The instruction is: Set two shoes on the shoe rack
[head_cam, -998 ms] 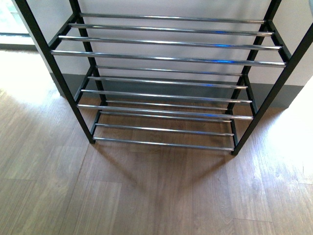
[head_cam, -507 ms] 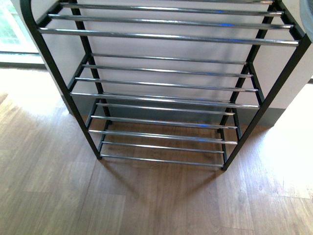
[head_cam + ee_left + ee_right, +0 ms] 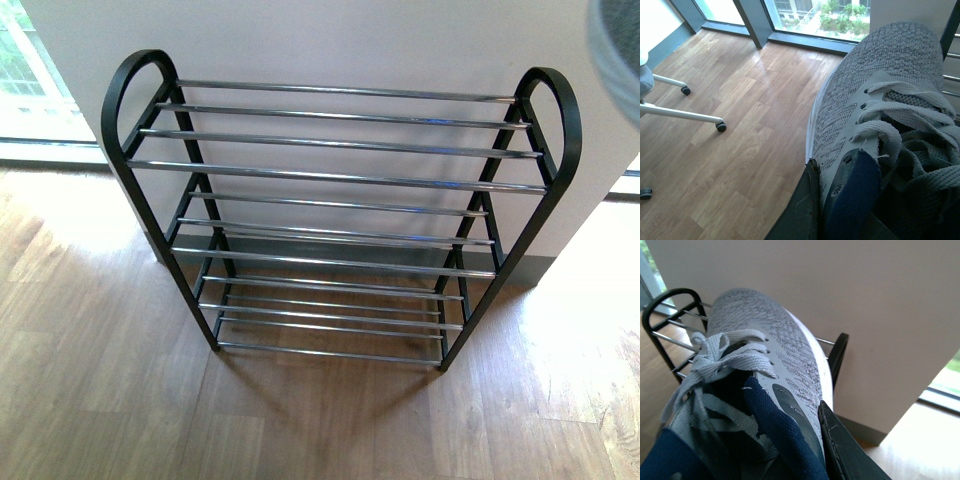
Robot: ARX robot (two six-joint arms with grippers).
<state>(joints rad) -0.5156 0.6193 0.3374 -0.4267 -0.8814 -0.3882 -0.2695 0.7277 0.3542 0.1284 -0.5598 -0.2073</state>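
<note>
The shoe rack (image 3: 340, 180) stands against the wall in the front view, black-framed with arched ends and chrome rods, all tiers bare. My left gripper (image 3: 840, 190) is shut on a grey knit sneaker (image 3: 875, 75); one dark finger (image 3: 800, 210) presses its white-soled side, the other is hidden inside by the navy lining. The rack's rods (image 3: 952, 77) show just past its toe. My right gripper (image 3: 797, 432) is shut on the other grey knit sneaker (image 3: 765, 335), its outer finger (image 3: 845, 450) against the sole, with the rack (image 3: 667, 297) beyond the toe. A grey blur (image 3: 618, 40) fills the front view's top right corner.
The rack stands on a wood floor (image 3: 300, 420) against a pale wall (image 3: 340, 40). An office chair's white legs and castors (image 3: 695, 116) stand left of the left sneaker. Floor-length windows (image 3: 805, 12) run along the far side.
In the front view the rack has dropped lower and looks smaller, so its arched tops and top tier now show. The grey blur in the top right corner has grown.
</note>
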